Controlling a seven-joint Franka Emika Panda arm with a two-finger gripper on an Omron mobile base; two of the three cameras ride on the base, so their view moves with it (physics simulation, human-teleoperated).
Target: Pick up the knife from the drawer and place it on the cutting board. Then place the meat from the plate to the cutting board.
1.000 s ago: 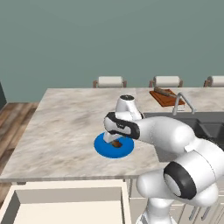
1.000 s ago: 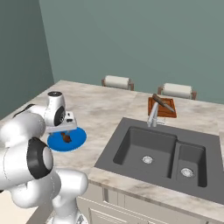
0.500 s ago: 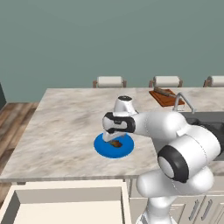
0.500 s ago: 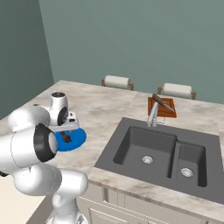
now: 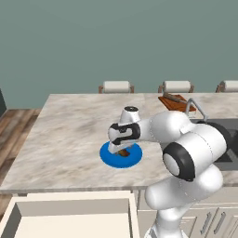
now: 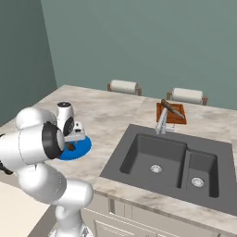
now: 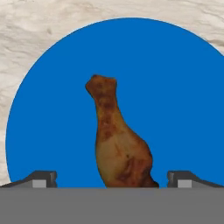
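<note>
Over the plate (image 5: pixel 109 157) on the counter (image 5: pixel 69 135), the pincer (image 7: pixel 112 181) hangs spread, one fingertip on each side of the meat (image 7: pixel 118 140) lying there. The knife (image 6: pixel 172 109) rests on the board (image 6: pixel 171 114) behind the sink (image 6: pixel 171 159).

The plate (image 7: pixel 175 87) is bright, even blue. The meat (image 7: pixel 120 144) on it is mottled brown, reddish at the narrow end and paler tan in the middle. The surface (image 5: pixel 69 135) is beige marble with grey-brown veins. The board (image 6: pixel 171 113) is reddish-brown, the sink (image 6: pixel 171 162) dark grey. The fingers (image 7: pixel 41 178) are dark grey with lighter grey tips. The drawer (image 5: pixel 65 218) is cream-white, pale beige inside. The wall (image 5: pixel 116 42) is muted teal-grey.
</note>
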